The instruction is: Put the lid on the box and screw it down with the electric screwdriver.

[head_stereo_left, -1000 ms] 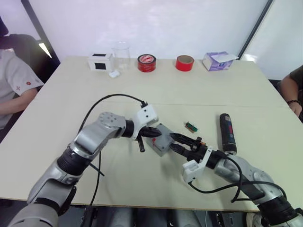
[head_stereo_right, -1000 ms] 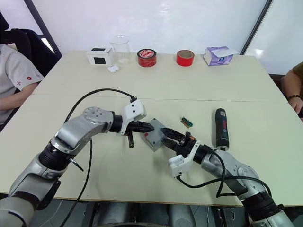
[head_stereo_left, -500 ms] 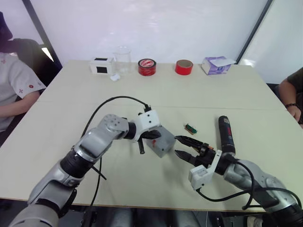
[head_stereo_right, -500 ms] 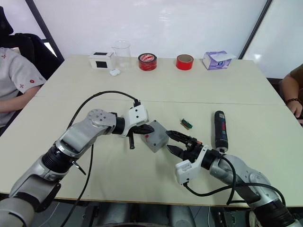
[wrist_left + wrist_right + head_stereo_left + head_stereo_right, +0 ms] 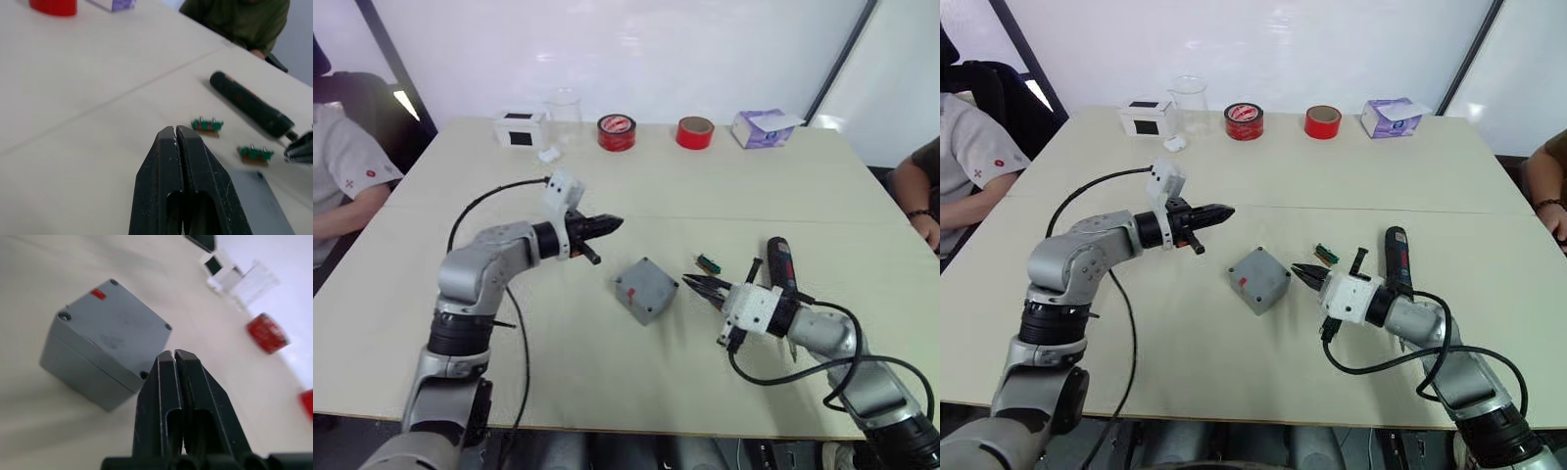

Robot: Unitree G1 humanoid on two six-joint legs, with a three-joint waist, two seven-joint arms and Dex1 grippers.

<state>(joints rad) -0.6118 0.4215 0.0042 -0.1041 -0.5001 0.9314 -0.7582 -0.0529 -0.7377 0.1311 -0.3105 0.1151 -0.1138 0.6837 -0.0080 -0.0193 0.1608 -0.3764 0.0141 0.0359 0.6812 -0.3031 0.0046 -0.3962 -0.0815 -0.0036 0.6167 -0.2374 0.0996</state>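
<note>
Setting: a pale beige table (image 5: 636,186) before a white wall, a person seated at each side edge.

Item 1. The box (image 5: 646,290), grey, near the middle of the table and towards the near edge. The lid (image 5: 115,313) sits on top of it, corner screw holes showing and a small red mark near one corner.

Item 2. The electric screwdriver (image 5: 783,267), black, lying flat near the table's right edge, well apart from the box.

Item 3. Small green strips (image 5: 207,124): two lie on the table between the box and the electric screwdriver (in the head views they read as a single green speck).

Item 4. Left gripper (image 5: 610,222), held over the table left of and beyond the box, apart from it; fingers pressed together, nothing between them.

Item 5. Right gripper (image 5: 690,282), just right of the box, tips pointing at it, not touching; fingers closed on each other, empty.

Item 6. Along the far edge, left to right: a white box with a black square (image 5: 520,128), a clear beaker (image 5: 564,115), a dark red tape roll (image 5: 617,131), a red tape roll (image 5: 695,131), a purple tissue box (image 5: 764,127).
</note>
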